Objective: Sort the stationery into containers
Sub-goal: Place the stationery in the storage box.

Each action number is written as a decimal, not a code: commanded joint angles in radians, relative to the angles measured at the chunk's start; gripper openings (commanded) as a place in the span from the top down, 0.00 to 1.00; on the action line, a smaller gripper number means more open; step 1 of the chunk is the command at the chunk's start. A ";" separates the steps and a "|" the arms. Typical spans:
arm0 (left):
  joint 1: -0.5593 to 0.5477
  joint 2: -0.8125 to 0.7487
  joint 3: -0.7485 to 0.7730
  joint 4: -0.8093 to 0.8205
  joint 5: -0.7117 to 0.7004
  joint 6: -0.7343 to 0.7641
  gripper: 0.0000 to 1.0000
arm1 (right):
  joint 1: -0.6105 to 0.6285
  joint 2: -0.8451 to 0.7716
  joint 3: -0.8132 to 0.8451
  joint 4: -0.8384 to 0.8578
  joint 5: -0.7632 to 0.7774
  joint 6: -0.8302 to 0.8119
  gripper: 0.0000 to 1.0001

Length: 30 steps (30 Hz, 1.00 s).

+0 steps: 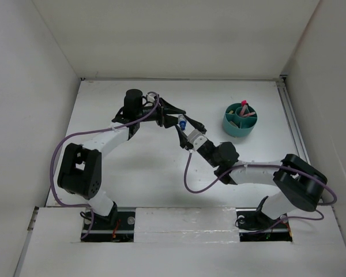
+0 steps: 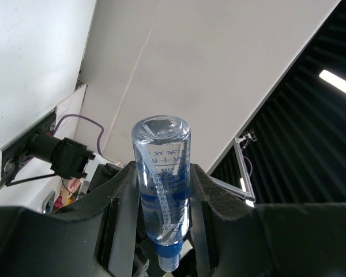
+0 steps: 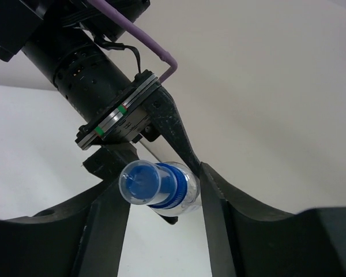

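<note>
A clear blue-capped tube hangs in the air over the middle of the table, between my two grippers. My left gripper is shut on its body; in the left wrist view the tube stands clamped between both fingers, cap end down. My right gripper brackets the cap end of the tube. Its right finger lies against the tube, while contact on the other side is unclear. The teal bowl sits at the back right and holds pink pens.
White walls enclose the table on three sides. A purple cable loops off the left arm, and another hangs under the right arm. The right arm's elbow sits near the right wall.
</note>
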 commanded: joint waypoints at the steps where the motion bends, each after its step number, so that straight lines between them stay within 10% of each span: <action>1: -0.002 -0.047 -0.007 0.080 0.018 0.003 1.00 | 0.007 -0.021 0.018 0.514 -0.015 0.002 0.49; 22: -0.002 -0.064 -0.016 0.083 0.018 0.052 0.99 | -0.003 0.015 0.047 0.514 0.042 -0.019 1.00; 27: -0.002 -0.055 -0.016 0.064 0.018 0.089 0.52 | -0.003 -0.008 0.047 0.498 0.097 -0.009 1.00; 30: -0.002 -0.046 -0.016 0.064 0.018 0.089 0.42 | -0.003 -0.020 0.047 0.436 0.119 -0.009 1.00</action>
